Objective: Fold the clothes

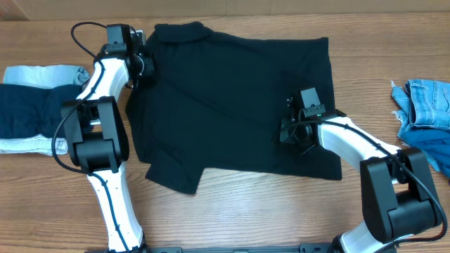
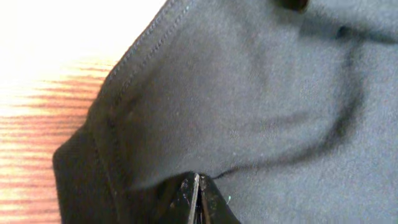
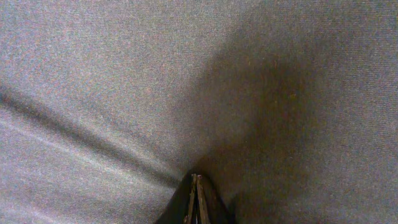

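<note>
A large black garment (image 1: 232,98) lies spread nearly flat across the middle of the wooden table (image 1: 253,211), with one corner folded over at the front left. My left gripper (image 1: 145,68) is at its upper left edge, near the stitched hem. In the left wrist view its jaws (image 2: 198,199) are shut, with black cloth (image 2: 280,93) pinched and creased at the tips. My right gripper (image 1: 290,132) is over the garment's right part. Its jaws (image 3: 198,202) are shut on the cloth (image 3: 124,93), and creases run out from the tips.
A dark navy garment (image 1: 28,105) lies on light-blue denim (image 1: 42,72) at the left edge. Light-blue denim (image 1: 425,98) and a bright blue piece (image 1: 430,146) lie at the right edge. Bare wood runs along the front.
</note>
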Robot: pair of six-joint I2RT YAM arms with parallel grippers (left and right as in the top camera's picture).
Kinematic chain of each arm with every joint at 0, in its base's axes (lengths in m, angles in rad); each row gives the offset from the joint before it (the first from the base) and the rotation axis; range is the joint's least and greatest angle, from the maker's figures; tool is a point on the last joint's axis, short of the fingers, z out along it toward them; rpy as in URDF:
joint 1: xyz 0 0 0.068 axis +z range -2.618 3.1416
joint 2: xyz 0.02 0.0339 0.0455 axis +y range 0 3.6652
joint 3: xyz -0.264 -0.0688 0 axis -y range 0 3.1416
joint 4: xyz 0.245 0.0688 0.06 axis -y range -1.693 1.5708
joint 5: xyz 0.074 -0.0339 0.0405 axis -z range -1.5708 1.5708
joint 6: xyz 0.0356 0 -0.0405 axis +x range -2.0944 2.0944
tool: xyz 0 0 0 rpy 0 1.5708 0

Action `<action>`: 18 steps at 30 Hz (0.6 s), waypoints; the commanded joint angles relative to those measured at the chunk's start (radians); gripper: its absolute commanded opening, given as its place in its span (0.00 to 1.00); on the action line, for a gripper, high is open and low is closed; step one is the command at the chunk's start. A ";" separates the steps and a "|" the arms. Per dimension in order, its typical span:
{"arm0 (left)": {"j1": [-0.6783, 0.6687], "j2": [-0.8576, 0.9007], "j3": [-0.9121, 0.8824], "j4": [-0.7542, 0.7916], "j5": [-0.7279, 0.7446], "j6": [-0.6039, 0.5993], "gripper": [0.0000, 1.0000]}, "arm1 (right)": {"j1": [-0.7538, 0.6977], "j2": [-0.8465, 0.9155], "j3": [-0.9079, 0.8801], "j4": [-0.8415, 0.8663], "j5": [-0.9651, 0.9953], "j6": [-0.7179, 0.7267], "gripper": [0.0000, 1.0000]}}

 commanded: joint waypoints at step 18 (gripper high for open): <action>-0.241 -0.762 -0.002 -0.797 -0.334 -0.092 0.19 | -0.010 -0.398 0.132 -0.251 0.018 -0.053 0.56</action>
